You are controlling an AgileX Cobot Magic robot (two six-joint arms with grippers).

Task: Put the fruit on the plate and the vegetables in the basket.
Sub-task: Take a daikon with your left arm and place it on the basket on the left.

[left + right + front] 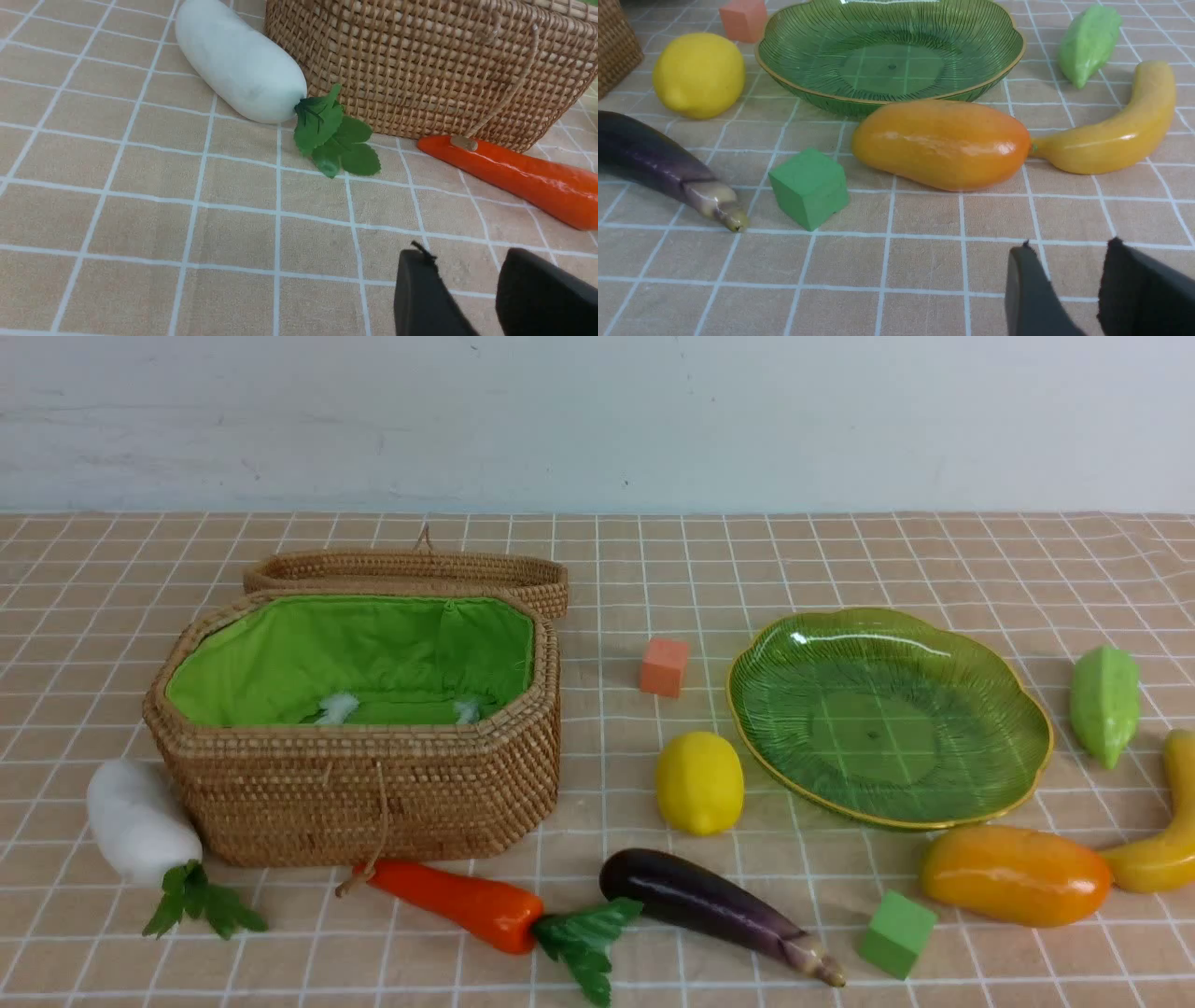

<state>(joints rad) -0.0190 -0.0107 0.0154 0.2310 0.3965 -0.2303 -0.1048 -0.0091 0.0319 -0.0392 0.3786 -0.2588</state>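
The open wicker basket (355, 784) stands on the left, empty, with the white radish (138, 821) and the carrot (457, 901) lying against its front. The eggplant (691, 896) lies in the front middle. The green plate (887, 719) is empty, with the lemon (698, 782) to its left and the mango (1016, 875) and banana (1162, 840) in front of it. A pale green vegetable (1104, 702) lies to its right. My left gripper (467, 254) hovers open short of the radish (240, 60). My right gripper (1069, 246) hovers open short of the mango (941, 142). Neither holds anything.
An orange-pink cube (664, 666) sits between basket and plate. A green cube (897, 933) sits between the eggplant's stem and the mango. The basket's lid (411, 569) lies open behind it, and its cord (378, 821) hangs down the front onto the carrot.
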